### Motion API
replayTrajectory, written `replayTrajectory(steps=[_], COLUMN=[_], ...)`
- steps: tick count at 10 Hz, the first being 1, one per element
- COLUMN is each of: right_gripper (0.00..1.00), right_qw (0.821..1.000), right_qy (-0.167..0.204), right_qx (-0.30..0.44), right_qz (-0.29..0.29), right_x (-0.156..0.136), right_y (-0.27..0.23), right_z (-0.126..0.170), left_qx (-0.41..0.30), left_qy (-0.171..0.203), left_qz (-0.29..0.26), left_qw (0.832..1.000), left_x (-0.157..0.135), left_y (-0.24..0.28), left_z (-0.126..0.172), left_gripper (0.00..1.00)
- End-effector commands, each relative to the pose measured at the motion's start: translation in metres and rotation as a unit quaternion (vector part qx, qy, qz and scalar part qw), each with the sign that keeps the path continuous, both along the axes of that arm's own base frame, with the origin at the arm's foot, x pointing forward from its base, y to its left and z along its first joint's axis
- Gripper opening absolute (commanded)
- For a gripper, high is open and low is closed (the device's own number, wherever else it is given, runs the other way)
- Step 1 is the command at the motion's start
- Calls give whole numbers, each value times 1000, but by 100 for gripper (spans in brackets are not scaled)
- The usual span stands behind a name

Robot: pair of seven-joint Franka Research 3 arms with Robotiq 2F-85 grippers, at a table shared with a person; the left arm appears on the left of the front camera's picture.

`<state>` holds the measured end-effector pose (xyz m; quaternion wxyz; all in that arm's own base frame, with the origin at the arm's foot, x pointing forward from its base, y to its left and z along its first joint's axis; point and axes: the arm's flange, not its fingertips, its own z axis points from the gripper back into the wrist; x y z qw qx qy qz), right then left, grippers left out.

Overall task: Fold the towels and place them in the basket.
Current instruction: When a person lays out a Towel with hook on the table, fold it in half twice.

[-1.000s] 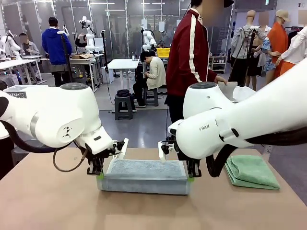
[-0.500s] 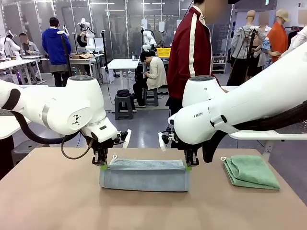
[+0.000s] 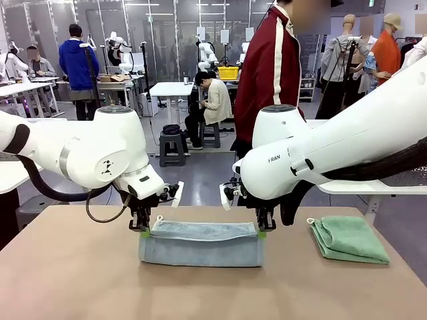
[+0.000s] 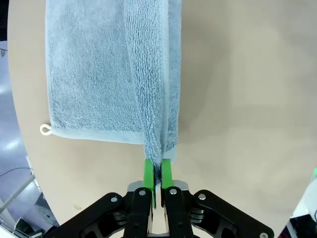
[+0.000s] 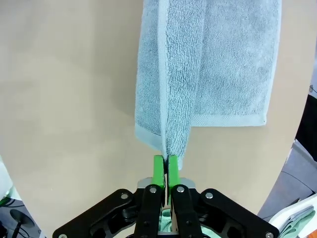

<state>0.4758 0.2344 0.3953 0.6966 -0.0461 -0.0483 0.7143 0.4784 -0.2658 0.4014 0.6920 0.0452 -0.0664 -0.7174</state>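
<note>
A light blue towel (image 3: pixel 200 243) hangs stretched between my two grippers just over the table, its lower edge resting on the tabletop. My left gripper (image 3: pixel 142 227) is shut on the towel's left top corner, my right gripper (image 3: pixel 261 230) shut on the right top corner. In the left wrist view the green pads (image 4: pixel 149 176) of the left gripper (image 4: pixel 158 177) pinch the towel (image 4: pixel 109 69), which has a small white loop (image 4: pixel 45 130). The right wrist view has the right gripper (image 5: pixel 164 171) clamped on the towel's (image 5: pixel 208 64) folded edge. A folded mint green towel (image 3: pixel 349 239) lies at the right. The basket is partly in view at the right, behind my right arm.
The tan table (image 3: pixel 80 280) has free room in front and at the left. A person in a dark red jacket (image 3: pixel 270 73) stands at the far side behind my right arm. A white table (image 3: pixel 373 188) edge runs at the right.
Both grippers have lifted the light blue towel and drawn it farther from the camera over the second. The last half second shows almost no motion.
</note>
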Motion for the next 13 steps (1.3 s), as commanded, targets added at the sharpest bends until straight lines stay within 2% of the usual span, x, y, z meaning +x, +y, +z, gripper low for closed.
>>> replayTrajectory(steps=[1,2,3,7,10,13], right_gripper=[4,4,4,4,4,4], right_qw=[1000,999,999,997,997,998], right_qy=[0,16,19,43,48,44], right_qx=[0,25,26,16,12,16], right_qz=[0,12,26,57,65,45], right_x=[0,13,25,73,101,124], right_y=[0,-8,-13,-22,-22,-36], right_z=[0,1,5,13,5,-15], left_qx=[0,11,24,38,33,20], left_qy=[0,2,-2,21,43,60], left_qz=[0,-4,-8,-20,-12,-3], left_qw=[1000,1000,1000,999,998,998], left_x=[0,17,31,91,120,146], left_y=[0,0,0,-2,0,7], left_z=[0,-1,4,19,9,-8], left_gripper=[7,7,7,7,7,7])
